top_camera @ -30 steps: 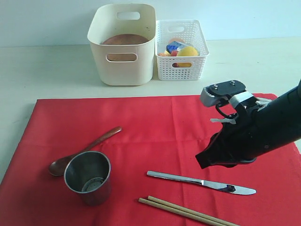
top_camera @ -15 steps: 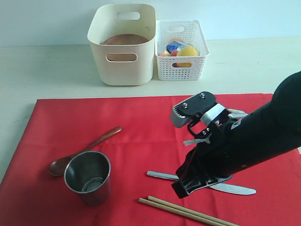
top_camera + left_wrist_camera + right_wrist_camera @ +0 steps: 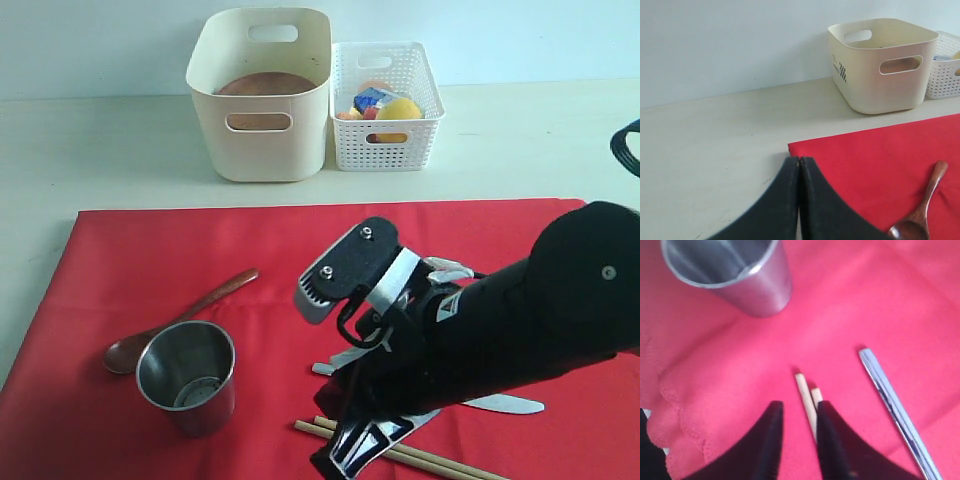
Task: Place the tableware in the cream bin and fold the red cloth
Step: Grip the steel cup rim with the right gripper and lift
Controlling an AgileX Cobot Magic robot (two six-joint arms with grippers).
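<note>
On the table in the exterior view, the cream bin [image 3: 260,130] already holds the round wooden plate [image 3: 265,84], so that part is done. The spoon [image 3: 185,318], steel cup [image 3: 187,378], knife [image 3: 505,404] and chopsticks [image 3: 450,466] lie on the red cloth [image 3: 200,250], which is spread flat and not yet folded. I see no bowl. My right gripper [image 3: 345,458] is low over the chopsticks' ends. In the left wrist view, my left gripper [image 3: 799,172] is pressed shut on nothing, near the cloth's corner. In the right wrist view, my right fingers [image 3: 771,440] stand slightly parted and grip nothing. The two pale, slim chopsticks lie side by side, tips just ahead of the gap, and the cloth's scalloped edge shows nearby.
</note>
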